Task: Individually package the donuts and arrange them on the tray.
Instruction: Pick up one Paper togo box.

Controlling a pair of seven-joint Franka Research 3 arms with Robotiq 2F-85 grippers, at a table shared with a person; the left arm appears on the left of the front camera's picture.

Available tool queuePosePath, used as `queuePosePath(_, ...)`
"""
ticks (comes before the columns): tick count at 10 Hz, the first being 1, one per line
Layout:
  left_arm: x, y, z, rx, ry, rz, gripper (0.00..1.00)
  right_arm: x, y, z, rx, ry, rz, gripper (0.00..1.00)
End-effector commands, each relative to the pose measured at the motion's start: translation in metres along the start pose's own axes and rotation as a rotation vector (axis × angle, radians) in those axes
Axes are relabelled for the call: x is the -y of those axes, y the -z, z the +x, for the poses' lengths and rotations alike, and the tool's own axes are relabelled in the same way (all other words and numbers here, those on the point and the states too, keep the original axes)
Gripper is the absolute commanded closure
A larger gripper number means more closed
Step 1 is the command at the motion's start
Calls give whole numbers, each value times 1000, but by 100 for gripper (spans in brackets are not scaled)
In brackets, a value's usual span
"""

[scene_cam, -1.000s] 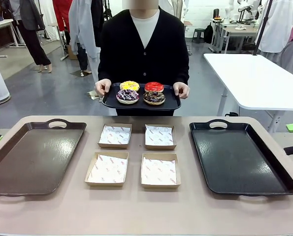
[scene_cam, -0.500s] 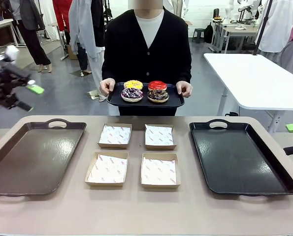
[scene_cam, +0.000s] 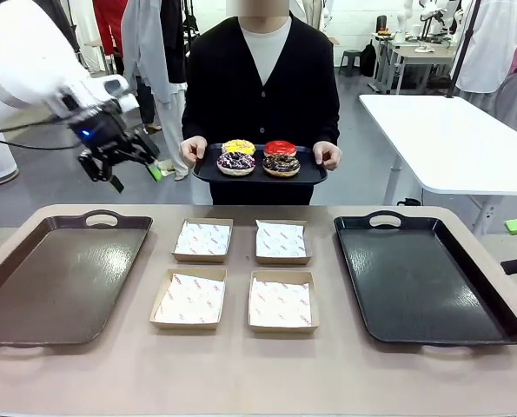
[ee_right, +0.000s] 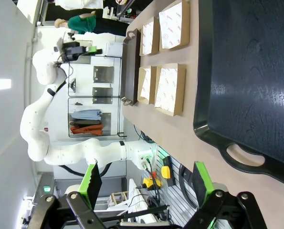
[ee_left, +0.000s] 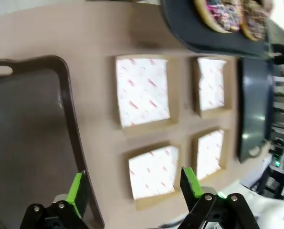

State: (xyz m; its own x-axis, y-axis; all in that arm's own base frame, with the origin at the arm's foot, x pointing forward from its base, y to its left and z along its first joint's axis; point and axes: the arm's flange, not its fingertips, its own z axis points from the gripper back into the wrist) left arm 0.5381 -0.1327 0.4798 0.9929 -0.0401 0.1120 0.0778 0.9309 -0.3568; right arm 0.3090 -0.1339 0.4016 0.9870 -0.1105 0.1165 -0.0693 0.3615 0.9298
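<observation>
Now the left gripper (scene_cam: 135, 174), wide open and empty, has been swung in above the table's far left corner; donuts (scene_cam: 258, 155) are offered on a tray (scene_cam: 313, 175) beyond the far edge, so picking is due.

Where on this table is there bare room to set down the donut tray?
The brown tray, left of the boxes, and the black tray, right of them, are both bare. A bare table strip runs along the near edge. The middle is crowded: four lined boxes, narrow gaps between.
</observation>
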Motion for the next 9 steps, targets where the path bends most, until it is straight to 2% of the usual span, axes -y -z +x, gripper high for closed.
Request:
queuePosePath(1, 15, 30, 22, -4, -29, 154, 0, -2, -1, 2, 6, 1, 16, 0)
queuePosePath(4, 21, 78, 41, -4, -2, 257, 0, -2, -1, 2, 6, 1, 16, 0)
queuePosePath(9, 19, 138, 44, -1, 56, 283, 0, -2, -1, 2, 6, 1, 16, 0)
